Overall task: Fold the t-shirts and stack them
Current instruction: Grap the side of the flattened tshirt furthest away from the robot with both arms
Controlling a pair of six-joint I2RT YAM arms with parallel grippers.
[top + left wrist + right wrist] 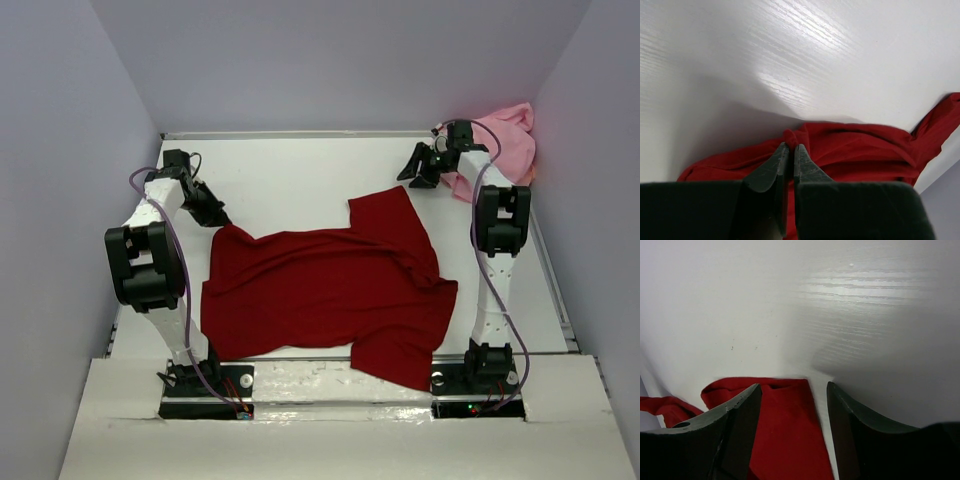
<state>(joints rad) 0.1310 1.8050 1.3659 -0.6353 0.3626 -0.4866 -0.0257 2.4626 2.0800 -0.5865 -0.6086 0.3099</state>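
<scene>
Flattening step: left fingers point(775, 165) pinch a bunched edge of the red shirt point(330, 290), crumpled on the table point(300, 170). Right fingers point(742, 410) stand spread, a shirt corner showing between them, ungripped. The next move likely calls for closing there and pulling taut. Only the top view shows the pink shirt point(505, 135), heaped behind the right fingers.

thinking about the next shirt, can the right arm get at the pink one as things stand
Probably yes. The pink shirt lies bunched in the right corner beside the right arm, nothing on it. The right gripper is open but faces the dark red shirt, so it would have to turn.
</scene>
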